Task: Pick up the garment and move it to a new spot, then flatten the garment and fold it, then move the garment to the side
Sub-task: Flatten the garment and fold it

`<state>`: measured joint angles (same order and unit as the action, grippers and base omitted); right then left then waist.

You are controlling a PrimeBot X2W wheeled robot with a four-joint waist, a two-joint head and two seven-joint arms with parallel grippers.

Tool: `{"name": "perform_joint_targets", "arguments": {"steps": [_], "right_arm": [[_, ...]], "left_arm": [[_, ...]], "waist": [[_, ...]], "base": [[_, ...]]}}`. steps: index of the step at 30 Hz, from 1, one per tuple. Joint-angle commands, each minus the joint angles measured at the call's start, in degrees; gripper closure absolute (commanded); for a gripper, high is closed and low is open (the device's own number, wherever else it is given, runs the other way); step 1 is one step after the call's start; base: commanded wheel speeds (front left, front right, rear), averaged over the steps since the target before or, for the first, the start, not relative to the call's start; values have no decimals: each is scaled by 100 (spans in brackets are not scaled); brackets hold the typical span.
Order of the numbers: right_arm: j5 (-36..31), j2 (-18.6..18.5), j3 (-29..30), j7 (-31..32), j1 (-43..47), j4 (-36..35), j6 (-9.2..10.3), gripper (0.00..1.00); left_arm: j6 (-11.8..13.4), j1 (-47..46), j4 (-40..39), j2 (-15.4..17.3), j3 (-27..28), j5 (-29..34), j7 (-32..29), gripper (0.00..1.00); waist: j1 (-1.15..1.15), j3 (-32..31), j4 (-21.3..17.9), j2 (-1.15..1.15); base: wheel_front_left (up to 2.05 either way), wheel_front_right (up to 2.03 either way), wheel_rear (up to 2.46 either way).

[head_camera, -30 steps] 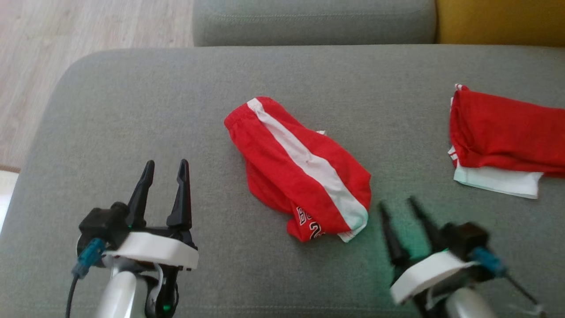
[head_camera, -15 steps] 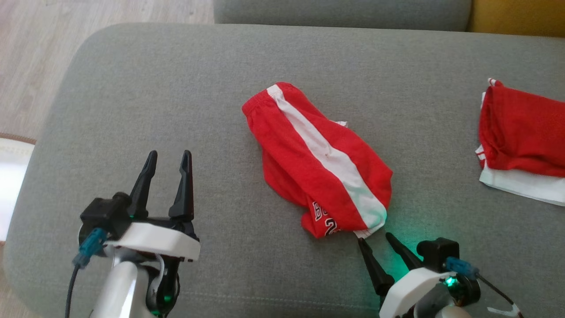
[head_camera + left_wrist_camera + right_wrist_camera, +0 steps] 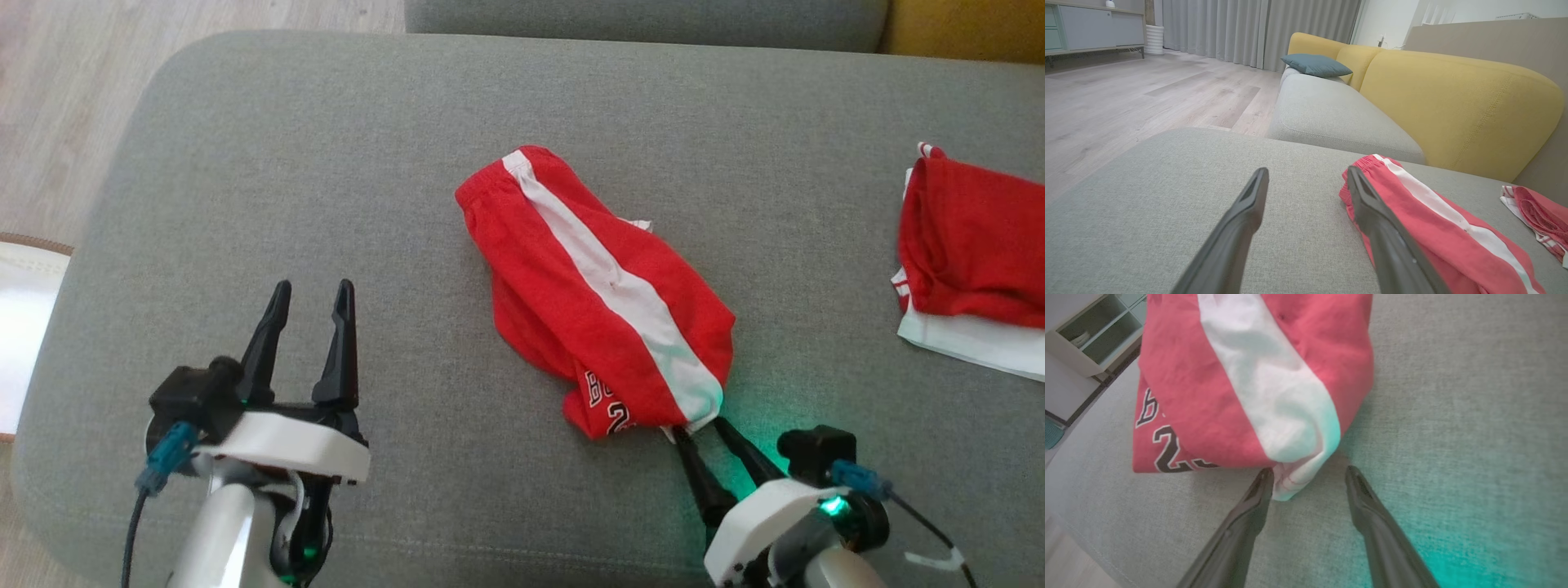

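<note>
- A grey sofa cushion [image 3: 245, 163] carries everything, with wooden floor [image 3: 65, 82] past its left edge.
- The red shorts [image 3: 571, 278], white stripe up, lie crumpled mid-cushion, slanting down toward my right hand [image 3: 697, 426].
- That hand sits at the near hem with its fingers apart. The white hem corner [image 3: 1290, 486] is just between them and nothing is pinched yet.
- My left hand [image 3: 313, 286] hovers spread and empty, well apart from the shorts.
- I'd slide deeper over the hem before squeezing, to catch every layer.
- A cabinet [image 3: 1090, 330] has open cubbies, but their contents are too small to tell.
</note>
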<state>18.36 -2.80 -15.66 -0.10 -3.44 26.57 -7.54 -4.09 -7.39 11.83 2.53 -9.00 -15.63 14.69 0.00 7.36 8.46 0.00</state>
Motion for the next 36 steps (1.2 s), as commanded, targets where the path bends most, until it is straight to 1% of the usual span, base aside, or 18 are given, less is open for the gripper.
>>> {"name": "perform_joint_targets", "arguments": {"steps": [1,2,7,9,11,13,18,21,23,27,30,32,33,34,36], "right_arm": [[36,-10,-69,-60,-247,-78,5,81],[50,-10,-60,-75,-274,-37,5,100],[57,-9,-14,-173,-398,114,5,100],[-122,-54,147,-288,-471,143,5,100],[-382,-184,243,-371,-528,121,5,100],[-810,-404,391,-459,-604,65,5,100],[-2208,-953,965,-595,-770,-360,5,100],[-2845,-1082,1259,-637,-747,-717,5,100],[-3069,-1062,1300,-653,-667,-920,5,100],[-3149,-886,1095,-659,-450,-1206,5,100],[-3168,-743,940,-690,-348,-1321,5,100],[-3210,-661,830,-743,-319,-1346,5,100],[-3210,-661,830,-743,-319,-1346,5,100],[-3242,-624,777,-775,-322,-1352,5,100],[-3318,-555,673,-852,-360,-1345,5,100]], "left_arm": [[-28,-295,-153,35,159,21,30,0],[-28,-299,-154,35,158,20,30,0],[-25,-302,-165,35,177,21,30,0],[-24,-288,-168,35,206,25,30,0],[-23,-277,-162,35,233,30,30,0],[-23,-271,-160,35,254,36,30,0],[-28,-257,-188,35,281,77,30,0],[-49,-269,-197,35,268,123,30,0],[-74,-300,-190,35,253,146,30,0],[-157,-509,-81,53,252,186,30,0],[-246,-878,166,183,156,114,-19,0],[-304,-1220,377,341,-78,-20,-335,0],[-304,-1220,377,341,-78,-20,-335,0],[-323,-1412,467,430,-230,-161,-562,0],[-334,-1821,604,645,-668,-715,-1193,0]], "waist": [[0,1,-3,0],[0,3,-5,0],[0,9,-20,0],[0,-3,-43,0],[0,-36,-77,0],[0,-85,-126,0],[0,-219,-283,0],[0,-289,-377,0],[0,-320,-443,0],[0,-291,-603,0],[0,-209,-747,0],[0,-129,-851,0],[0,-129,-851,0],[0,-79,-907,0],[0,21,-1035,0]], "base": [[0,0,0],[0,0,0],[0,0,0],[0,0,0],[0,0,0],[0,0,0],[0,0,0],[0,0,0],[0,0,0],[0,0,0],[0,0,0],[0,0,0],[0,0,0],[0,0,0],[0,0,0]]}}
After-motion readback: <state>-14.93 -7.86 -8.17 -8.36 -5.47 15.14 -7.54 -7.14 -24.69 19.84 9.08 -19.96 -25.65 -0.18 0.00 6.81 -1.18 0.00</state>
